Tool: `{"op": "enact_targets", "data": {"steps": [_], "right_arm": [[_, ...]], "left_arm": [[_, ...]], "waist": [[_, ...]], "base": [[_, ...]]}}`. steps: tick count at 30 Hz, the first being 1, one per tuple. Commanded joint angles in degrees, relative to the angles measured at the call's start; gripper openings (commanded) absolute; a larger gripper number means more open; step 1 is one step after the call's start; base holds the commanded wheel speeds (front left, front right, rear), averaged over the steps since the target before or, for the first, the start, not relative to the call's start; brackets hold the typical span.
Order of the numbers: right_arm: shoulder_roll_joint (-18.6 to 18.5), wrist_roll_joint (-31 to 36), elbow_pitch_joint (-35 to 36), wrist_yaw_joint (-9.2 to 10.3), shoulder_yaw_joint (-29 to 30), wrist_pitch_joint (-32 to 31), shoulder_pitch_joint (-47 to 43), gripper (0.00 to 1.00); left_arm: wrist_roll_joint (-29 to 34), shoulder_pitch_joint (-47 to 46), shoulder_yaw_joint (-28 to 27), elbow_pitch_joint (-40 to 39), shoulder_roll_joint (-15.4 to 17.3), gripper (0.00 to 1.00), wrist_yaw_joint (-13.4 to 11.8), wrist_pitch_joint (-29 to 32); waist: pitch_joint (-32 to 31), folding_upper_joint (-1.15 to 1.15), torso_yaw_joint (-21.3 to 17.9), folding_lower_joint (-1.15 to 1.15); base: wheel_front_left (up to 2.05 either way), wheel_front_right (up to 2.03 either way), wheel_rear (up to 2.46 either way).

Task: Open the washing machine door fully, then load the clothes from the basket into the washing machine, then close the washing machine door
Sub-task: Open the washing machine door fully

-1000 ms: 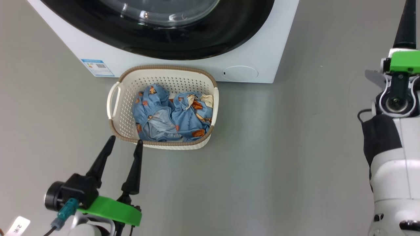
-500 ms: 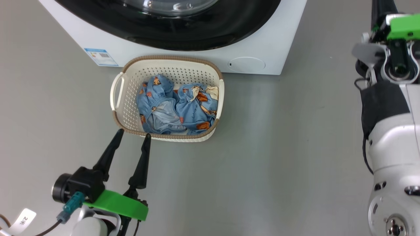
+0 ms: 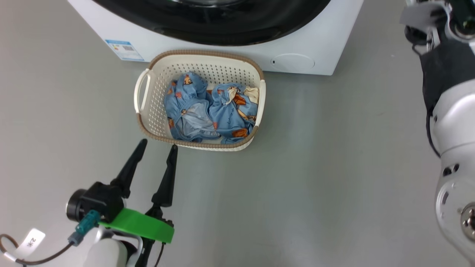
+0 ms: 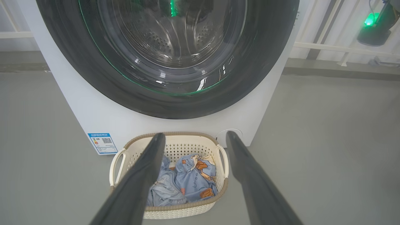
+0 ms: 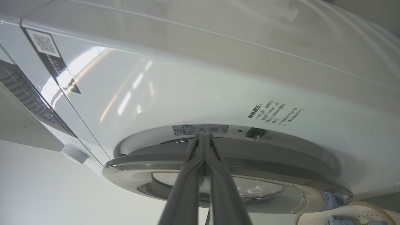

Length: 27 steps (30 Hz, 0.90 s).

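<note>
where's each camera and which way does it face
head view: from the head, down at basket, clothes, washing machine foot; open left gripper, right arm.
left wrist view: along its open fingers, at washing machine door and basket.
right wrist view: along shut right gripper, at the door's rim.
shared: head and left wrist both show the basket.

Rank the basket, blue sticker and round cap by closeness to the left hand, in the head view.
1. basket, just beyond the left hand.
2. blue sticker, on the washing machine front, left.
3. round cap, same front, far right.
</note>
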<state>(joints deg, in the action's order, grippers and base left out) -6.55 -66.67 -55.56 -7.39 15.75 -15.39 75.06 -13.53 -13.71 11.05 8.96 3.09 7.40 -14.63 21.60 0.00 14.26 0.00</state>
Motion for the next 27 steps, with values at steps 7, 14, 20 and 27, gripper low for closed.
{"op": "enact_targets", "data": {"steps": [7, 14, 20, 27], "right_arm": [[0.61, 3.21, -4.85, -0.1, 0.12, -1.91, 8.52, 0.0], [-0.27, 5.44, -9.08, -0.1, 0.7, -1.72, 13.2, 0.0], [-0.37, 6.87, -11.09, -0.1, 0.5, -2.36, 16.11, 0.0], [0.57, 7.65, -12.73, -0.1, 0.02, -4.95, 17.68, 0.0]], "left_arm": [[-0.82, -2.81, -1.87, -1.79, 0.69, 1.0, 0.09, -0.37], [-1.37, -3.89, -2.2, -3.06, 0.39, 1.0, 0.09, -0.37], [-1.53, -4.66, -2.78, -4.28, 0.14, 1.0, 0.09, -0.37], [-1.79, -5.27, -2.67, -4.67, -0.09, 1.0, 0.09, -0.37]], "waist": [[2.36, 0.0, 1.02, 0.0], [5.1, 0.0, 1.87, 0.0], [6.63, 0.0, 2.28, 0.0], [7.63, 0.0, 2.64, 0.0]], "base": [[0.0, 0.0, 0.0], [0.0, 0.0, 0.0], [0.0, 0.0, 0.0], [0.0, 0.0, 0.0]]}}
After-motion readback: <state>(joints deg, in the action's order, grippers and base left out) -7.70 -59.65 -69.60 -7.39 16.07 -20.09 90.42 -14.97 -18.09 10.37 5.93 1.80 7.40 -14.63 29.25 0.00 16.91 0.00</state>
